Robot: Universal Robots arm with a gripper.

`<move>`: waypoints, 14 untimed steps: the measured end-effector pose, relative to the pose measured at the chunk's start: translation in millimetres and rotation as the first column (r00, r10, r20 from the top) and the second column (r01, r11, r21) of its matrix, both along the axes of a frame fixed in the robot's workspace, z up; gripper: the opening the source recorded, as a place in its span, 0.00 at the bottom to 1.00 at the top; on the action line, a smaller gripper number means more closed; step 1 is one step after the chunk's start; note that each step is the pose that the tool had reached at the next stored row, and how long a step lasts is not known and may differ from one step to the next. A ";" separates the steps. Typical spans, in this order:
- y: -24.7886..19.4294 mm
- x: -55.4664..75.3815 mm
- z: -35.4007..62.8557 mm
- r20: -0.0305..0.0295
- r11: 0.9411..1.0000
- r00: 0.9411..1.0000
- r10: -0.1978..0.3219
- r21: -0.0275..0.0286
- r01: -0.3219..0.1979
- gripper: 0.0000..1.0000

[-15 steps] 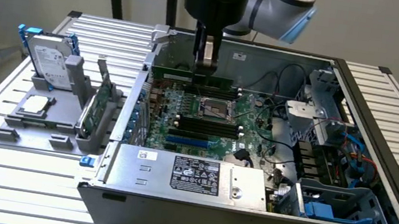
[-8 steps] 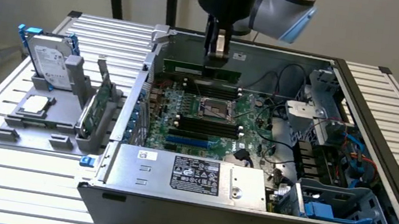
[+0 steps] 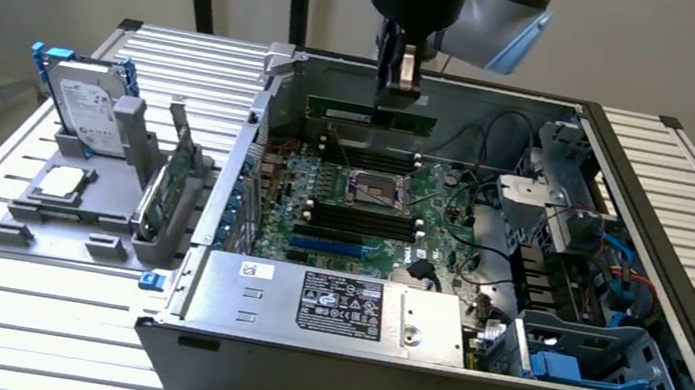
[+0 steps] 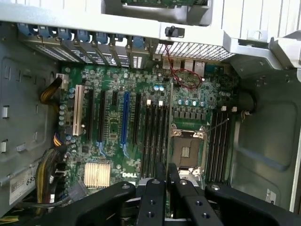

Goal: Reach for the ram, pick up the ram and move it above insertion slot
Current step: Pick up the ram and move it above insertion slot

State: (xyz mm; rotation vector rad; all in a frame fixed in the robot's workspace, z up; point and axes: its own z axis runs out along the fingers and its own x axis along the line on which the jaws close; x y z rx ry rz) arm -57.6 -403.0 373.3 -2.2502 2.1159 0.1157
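Observation:
The ram (image 3: 372,116), a long narrow green stick, hangs level over the far part of the open computer case (image 3: 433,368). My gripper (image 3: 398,86) comes down from above and is shut on the ram's upper edge near its middle. The wrist view looks straight down on the motherboard (image 4: 113,127), with my gripper (image 4: 167,173) and its two dark fingers (image 4: 153,197) nearly together. The black memory slots (image 4: 155,136) lie directly below them, beside the processor socket (image 4: 187,150). More slots (image 4: 218,146) run on the socket's other side.
A grey holder (image 3: 89,222) on the exterior view's left carries a silver hard drive (image 3: 84,105), a wider green card (image 3: 164,186) and a processor chip (image 3: 60,182). The power supply (image 3: 333,304) fills the case's near side. Drive cages and cables (image 3: 570,245) crowd its right.

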 end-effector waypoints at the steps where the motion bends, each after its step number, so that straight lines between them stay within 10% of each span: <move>1: 1.7 2.6 -0.5 0.000 1.000 1.000 0.000 0.000 0.000 0.14; 14: 9.1 12.4 -2.5 0.000 1.000 1.000 -0.009 -0.001 0.009 0.14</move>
